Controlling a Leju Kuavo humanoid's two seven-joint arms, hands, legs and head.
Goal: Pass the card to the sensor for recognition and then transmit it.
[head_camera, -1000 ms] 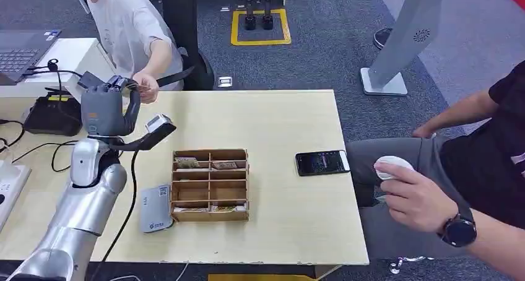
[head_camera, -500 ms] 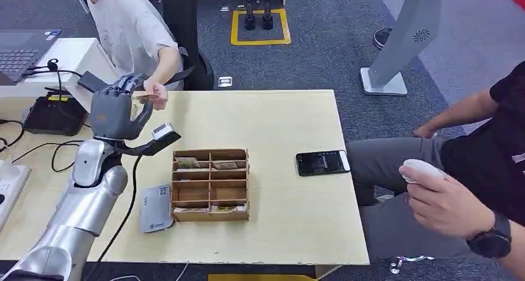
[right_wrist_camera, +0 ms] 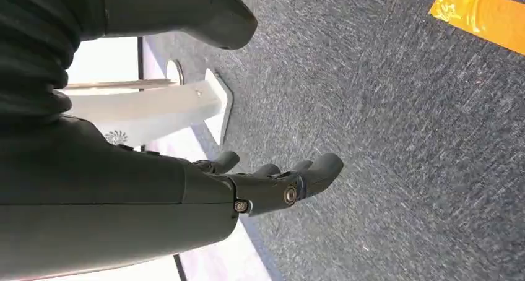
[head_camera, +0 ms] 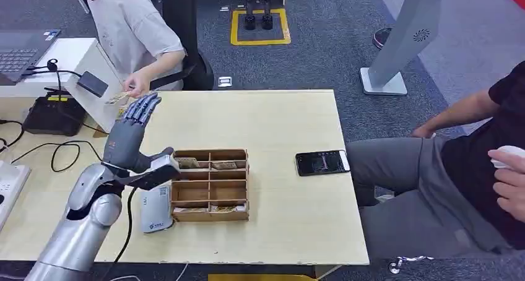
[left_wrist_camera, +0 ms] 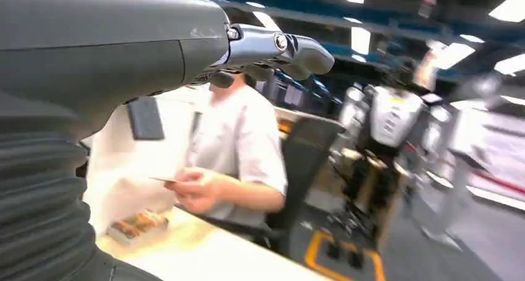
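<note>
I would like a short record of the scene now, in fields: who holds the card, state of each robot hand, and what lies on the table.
card: held by the person's hand at the table's far left
left hand: raised, fingers spread, holding nothing
right hand: hangs over carpet, holding nothing
table: wooden organizer, phone, grey card reader

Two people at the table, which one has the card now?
The person in the white T-shirt at the table's far left corner, pinching the card just beyond the left robot hand. The dark-shirted person on the right holds a white object instead.
</note>
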